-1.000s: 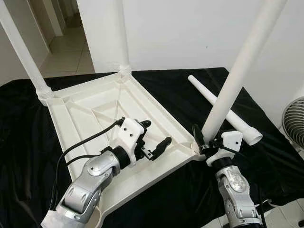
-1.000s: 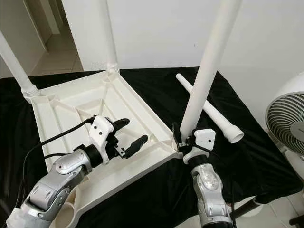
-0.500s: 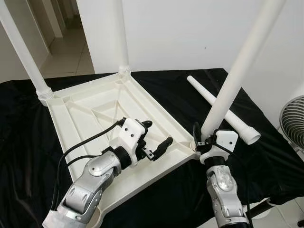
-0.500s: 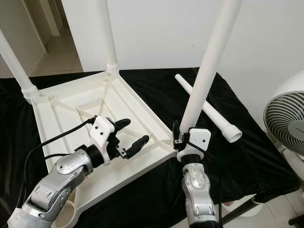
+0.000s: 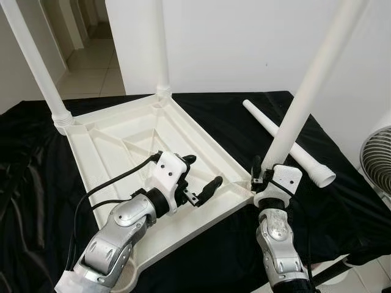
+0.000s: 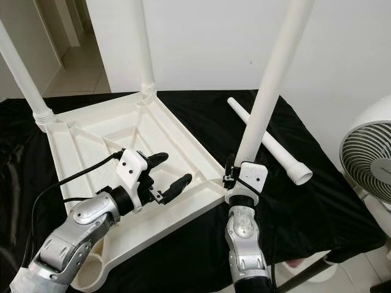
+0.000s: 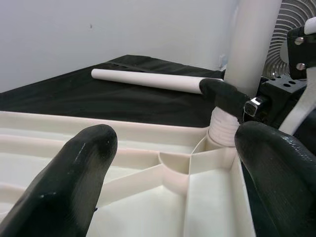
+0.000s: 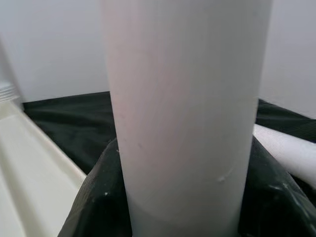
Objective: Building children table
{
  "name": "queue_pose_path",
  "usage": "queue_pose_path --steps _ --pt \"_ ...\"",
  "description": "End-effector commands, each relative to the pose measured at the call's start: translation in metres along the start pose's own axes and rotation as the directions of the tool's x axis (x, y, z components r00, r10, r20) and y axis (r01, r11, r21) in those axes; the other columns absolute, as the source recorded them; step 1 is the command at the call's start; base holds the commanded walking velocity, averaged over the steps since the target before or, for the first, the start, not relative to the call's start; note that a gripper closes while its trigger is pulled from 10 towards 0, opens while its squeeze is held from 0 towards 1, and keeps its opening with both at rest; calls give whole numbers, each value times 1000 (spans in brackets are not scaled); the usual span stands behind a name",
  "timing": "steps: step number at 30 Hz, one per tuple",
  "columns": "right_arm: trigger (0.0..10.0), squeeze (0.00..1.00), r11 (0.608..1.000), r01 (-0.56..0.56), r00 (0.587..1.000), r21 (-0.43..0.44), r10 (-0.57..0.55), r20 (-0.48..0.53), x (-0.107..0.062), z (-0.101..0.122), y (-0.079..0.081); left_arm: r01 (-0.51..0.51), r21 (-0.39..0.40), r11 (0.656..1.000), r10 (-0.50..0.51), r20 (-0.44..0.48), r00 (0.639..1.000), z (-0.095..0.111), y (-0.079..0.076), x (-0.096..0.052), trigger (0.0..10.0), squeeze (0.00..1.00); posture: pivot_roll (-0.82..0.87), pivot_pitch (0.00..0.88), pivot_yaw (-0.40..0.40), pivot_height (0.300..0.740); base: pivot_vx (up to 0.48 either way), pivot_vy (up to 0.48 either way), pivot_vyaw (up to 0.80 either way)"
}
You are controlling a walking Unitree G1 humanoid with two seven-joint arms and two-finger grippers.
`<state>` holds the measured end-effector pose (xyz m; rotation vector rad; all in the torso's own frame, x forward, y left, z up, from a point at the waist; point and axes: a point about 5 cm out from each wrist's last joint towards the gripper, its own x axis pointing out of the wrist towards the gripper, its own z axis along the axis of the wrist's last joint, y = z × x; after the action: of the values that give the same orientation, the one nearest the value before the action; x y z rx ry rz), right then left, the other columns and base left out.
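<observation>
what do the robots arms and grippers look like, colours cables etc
Both arms are jointed silver metal segments with a brushed, shiny finish. Each wrist carries a white plastic housing with small dark screw holes. The left gripper has two long, rounded matte black fingers with a small metal fitting between them; a black cable loops from its housing back along the forearm. The right gripper has the same white housing and black fingers.

The upturned tabletop [image 5: 125,143] is cream plastic with a slight gloss. The leg [image 8: 187,108] between the right gripper's [image 5: 264,177] fingers is smooth matt plastic. Under them lies shiny black cloth [image 5: 24,183]. Both forearms are silver metal.
</observation>
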<state>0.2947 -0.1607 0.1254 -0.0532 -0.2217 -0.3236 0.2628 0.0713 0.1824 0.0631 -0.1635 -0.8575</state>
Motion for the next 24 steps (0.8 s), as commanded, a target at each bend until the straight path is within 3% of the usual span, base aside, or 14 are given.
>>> queue_pose_path --steps 1,10,24 --pt "10000 0 980 158 963 -121 -180 -200 -14 -44 -35 48 12 999 -48 7 999 4 -3 1 10000 0 13 63 31 740 0 0 0" --pt "10000 0 953 272 931 -134 -296 -214 -2 -48 -38 51 14 999 -52 9 999 4 -4 0 10000 0 21 53 27 740 0 0 0" --pt "10000 0 945 304 914 -125 -326 -240 -2 -56 -38 57 16 998 -57 5 998 4 -5 -1 10000 0 27 41 28 740 0 0 0"
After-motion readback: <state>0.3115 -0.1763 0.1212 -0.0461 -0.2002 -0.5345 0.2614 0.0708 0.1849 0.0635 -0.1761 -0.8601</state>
